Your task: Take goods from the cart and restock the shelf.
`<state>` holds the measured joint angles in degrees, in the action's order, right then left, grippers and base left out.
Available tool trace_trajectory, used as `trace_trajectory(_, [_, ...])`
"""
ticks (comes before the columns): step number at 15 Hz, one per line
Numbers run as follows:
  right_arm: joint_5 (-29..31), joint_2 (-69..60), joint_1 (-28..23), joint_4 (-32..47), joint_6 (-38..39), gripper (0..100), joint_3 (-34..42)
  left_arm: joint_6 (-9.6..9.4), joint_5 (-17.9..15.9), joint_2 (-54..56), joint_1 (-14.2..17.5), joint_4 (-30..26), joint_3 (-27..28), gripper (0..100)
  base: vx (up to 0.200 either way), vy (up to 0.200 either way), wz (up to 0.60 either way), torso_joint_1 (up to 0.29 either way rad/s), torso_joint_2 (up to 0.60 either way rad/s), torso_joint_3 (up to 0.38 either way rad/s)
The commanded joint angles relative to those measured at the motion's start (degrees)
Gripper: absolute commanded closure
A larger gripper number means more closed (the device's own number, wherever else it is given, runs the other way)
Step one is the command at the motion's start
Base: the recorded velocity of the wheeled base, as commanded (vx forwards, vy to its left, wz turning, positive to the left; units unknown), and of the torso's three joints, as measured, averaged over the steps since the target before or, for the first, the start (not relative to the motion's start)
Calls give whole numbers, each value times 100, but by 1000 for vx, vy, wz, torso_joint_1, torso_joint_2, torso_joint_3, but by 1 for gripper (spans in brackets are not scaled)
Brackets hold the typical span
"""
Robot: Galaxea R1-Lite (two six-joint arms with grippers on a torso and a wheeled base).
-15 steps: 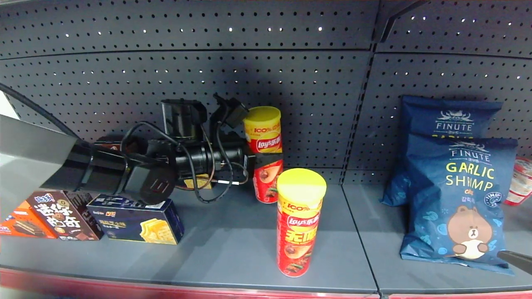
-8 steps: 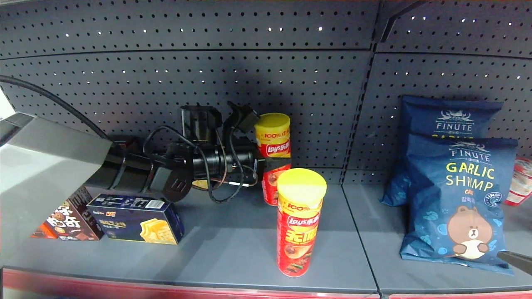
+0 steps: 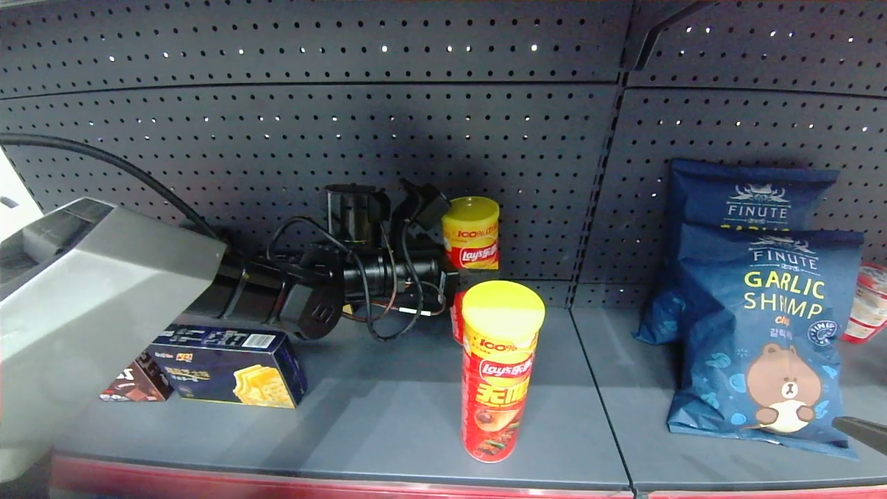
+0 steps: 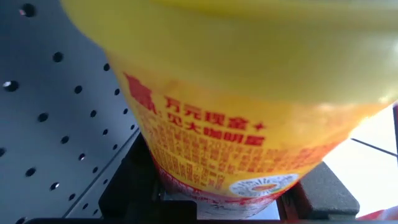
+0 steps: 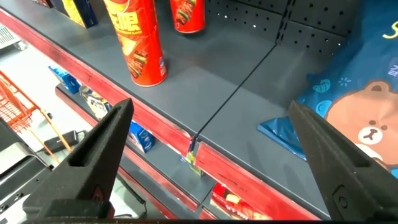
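Head view first: the left gripper is in deep at the back of the shelf, clamped round the middle of the rear chip can, which stands upright just in front of the pegboard wall. Directly in front of it, nearer the shelf's edge, stands the front chip can, upright with its yellow lid on, hiding the lower half of the held one. Off to the left lies a navy box, with a dark box just beside it, partly behind the arm. Over in the right-hand bay, two blue snack bags lean one in front of the other against the wall, and a red-and-white packet peeks in at the edge. On to the left wrist view: the rear chip can is right up against the lens, yellow on top and red below, pinched between the black pads on either side, with the pegboard wall close behind. And the right wrist view: the right gripper hangs out in front of the shelf's red edge, fingers spread wide, nothing in them. Beyond them stands the front chip can, with the rear chip can behind it, its base down at shelf level, though I can't tell whether it touches. One of the blue snack bags, the bear-printed one, sits in the neighbouring bay, and an orange wire frame shows down below the shelf
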<state>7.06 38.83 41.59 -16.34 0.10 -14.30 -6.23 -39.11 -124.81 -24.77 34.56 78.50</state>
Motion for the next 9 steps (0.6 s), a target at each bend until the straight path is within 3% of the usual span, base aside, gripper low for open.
trace_trajectory(1, [-3,-7,-2,-1,-1,0,6,-1,8,-52,-1,-2,34,100,0,0,0,0,0,0])
trace_trajectory(9, [-3,-7,-11,-1,-1,0,24,-36,26,-272,25,16,34,100,0,0,0,0,0,0])
